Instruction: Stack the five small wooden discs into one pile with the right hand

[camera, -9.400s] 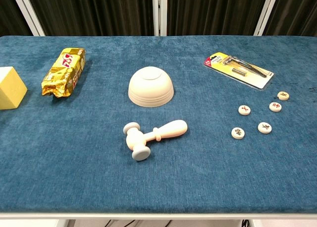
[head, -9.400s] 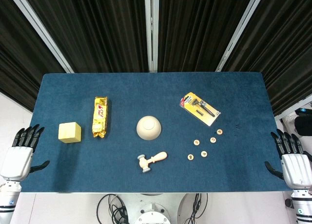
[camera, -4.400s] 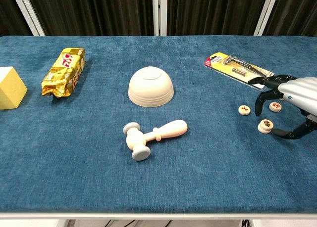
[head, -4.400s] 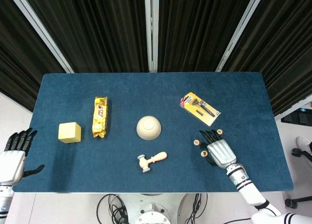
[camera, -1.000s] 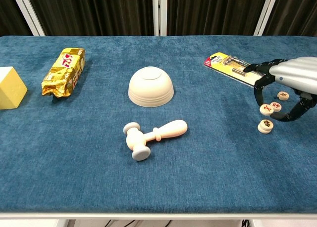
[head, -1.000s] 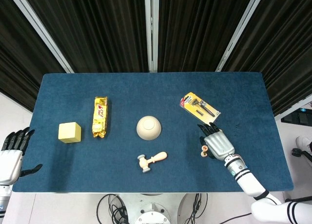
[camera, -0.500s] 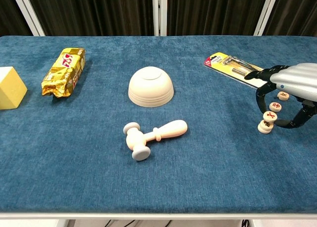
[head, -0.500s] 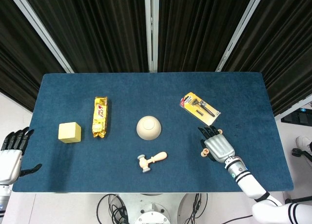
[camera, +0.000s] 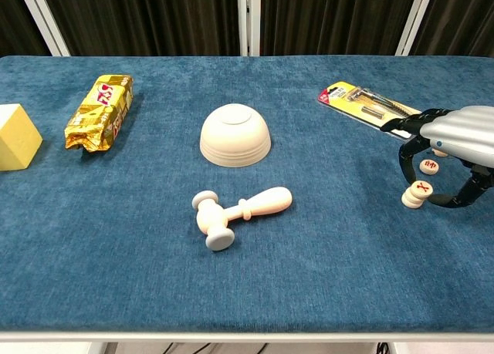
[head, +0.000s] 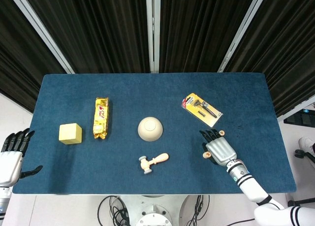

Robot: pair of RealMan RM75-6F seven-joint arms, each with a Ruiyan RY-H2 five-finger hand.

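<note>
My right hand (camera: 451, 150) arches, fingers apart, over the pile (camera: 417, 193) near the table's (head: 147, 184) right front, seating a disc (camera: 421, 188).

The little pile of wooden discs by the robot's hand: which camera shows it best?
The chest view: from the side, the pile of discs shows its stacked layers beneath the right hand. In the head view, only the top disc of the pile peeks out beside the hand.

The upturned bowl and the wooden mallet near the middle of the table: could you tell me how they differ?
The bowl is a rounded dome resting mouth-down; the mallet is long and lies on its side, handle pointing right. The bowl sits farther from the robot, the mallet nearer. Both are pale, cream-coloured and lie apart from either hand.
</note>
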